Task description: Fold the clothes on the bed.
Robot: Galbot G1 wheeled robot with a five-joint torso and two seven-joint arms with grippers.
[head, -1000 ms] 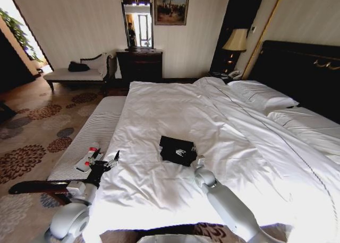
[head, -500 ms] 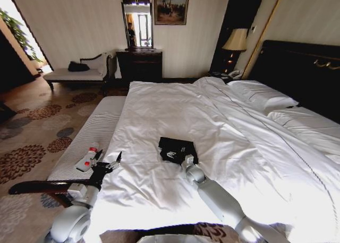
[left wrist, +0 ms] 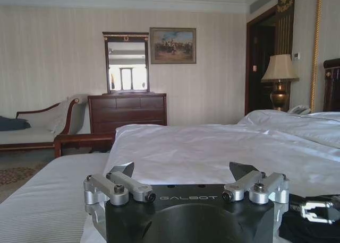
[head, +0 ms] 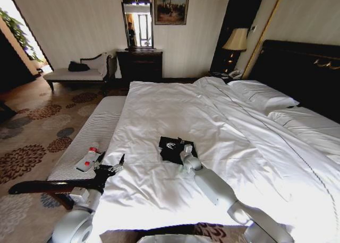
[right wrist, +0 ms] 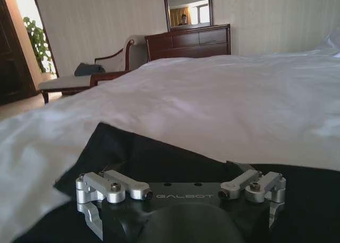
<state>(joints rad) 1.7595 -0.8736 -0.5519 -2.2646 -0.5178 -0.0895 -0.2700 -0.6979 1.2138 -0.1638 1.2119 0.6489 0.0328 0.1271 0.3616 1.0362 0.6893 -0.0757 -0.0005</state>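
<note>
From up at the robot's head, the big bed (head: 175, 121) runs away toward its dark headboard, white sheets rumpled across it. The black T-shirt (head: 172, 148) lies as a small folded bundle on the duvet, toward the foot edge of the bed and a little nearer its left side. The right hand (head: 186, 148) is over the far part of that bundle, its arm stretched out low over the sheet. I cannot tell from here how far its fingers are parted. The left hand (head: 110, 167) hangs off the bed's left edge near the foot corner, over the sheet's edge beside the striped bench (head: 85, 139), fingers spread and holding nothing. A small white and red object (head: 88, 159) lies on the bench just beyond it.

From the left wrist, the left hand (left wrist: 183, 174) is plainly wide open, its two dark fingertips well apart with only white sheet between them. The bed (left wrist: 212, 147) fills the middle, and a dark edge of the T-shirt (left wrist: 311, 222) shows off to one side.

From the right wrist, the right hand (right wrist: 178, 171) sits down against the T-shirt (right wrist: 138, 153), black cloth all round it. Its fingertips are spread wide above the dark fabric, and they do not grip it. The white bed (right wrist: 223, 94) rises behind.
</note>
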